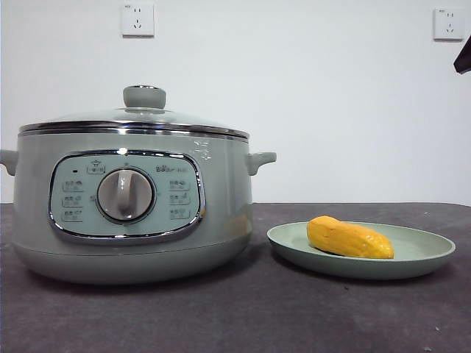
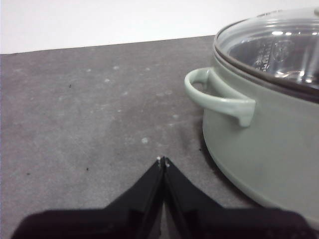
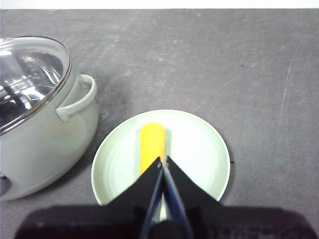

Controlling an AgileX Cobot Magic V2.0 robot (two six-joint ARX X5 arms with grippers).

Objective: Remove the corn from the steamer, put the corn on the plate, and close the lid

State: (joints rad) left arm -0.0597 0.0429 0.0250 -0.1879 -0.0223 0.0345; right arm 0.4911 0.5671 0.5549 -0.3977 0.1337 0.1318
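Observation:
The steamer stands at the left of the table with the glass lid seated on it. The corn lies on its side on the plate to the steamer's right. My right gripper is shut and empty, held above the plate and the corn; it shows as a black tip at the top right of the front view. My left gripper is shut and empty above bare table, beside the steamer's side handle.
The table top is dark grey felt. A white wall with two sockets stands behind it. The steamer and lid also show in the right wrist view.

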